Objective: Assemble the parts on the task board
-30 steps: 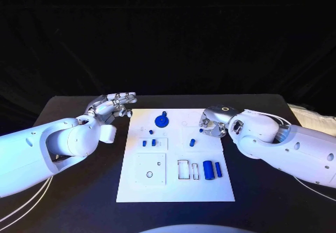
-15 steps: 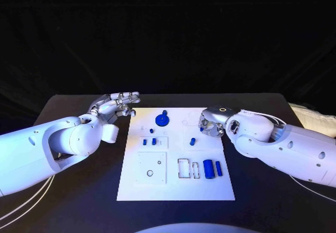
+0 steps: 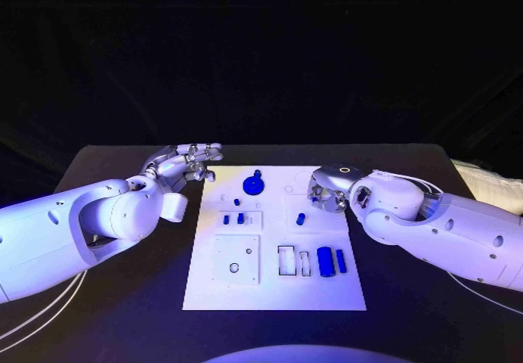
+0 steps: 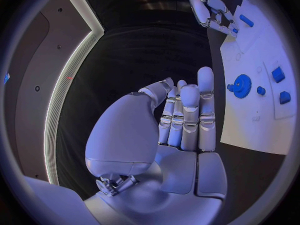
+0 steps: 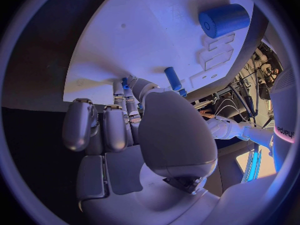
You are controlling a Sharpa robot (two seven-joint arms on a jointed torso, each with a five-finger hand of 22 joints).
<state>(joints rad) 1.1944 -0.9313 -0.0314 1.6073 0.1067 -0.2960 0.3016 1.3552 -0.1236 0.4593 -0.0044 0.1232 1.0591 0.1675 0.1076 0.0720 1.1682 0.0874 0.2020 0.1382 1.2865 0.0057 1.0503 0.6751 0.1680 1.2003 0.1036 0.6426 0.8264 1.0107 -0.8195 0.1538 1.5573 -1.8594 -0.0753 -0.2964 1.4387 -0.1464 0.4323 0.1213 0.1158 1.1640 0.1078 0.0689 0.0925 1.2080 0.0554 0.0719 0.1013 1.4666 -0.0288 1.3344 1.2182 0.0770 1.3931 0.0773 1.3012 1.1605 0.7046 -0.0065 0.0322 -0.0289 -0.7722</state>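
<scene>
The white task board lies mid-table. On it are a blue gear, two small blue pegs, one single peg, and a thick blue cylinder beside a thinner one. My left hand hovers off the board's far left corner with straight fingers and holds nothing; its wrist view shows the hand beside the gear. My right hand is low over the board's far right part. In its wrist view the right hand pinches a small blue part, close to the single peg.
Rectangular slots and a raised square plate with a round hole mark the board's near half. Black table surrounds the board on both sides. The thick cylinder lies nearer to me than my right hand's fingers.
My left hand has drifted a little toward the board's far left corner. My right hand has shifted slightly leftward over the board, the small blue part staying with it.
</scene>
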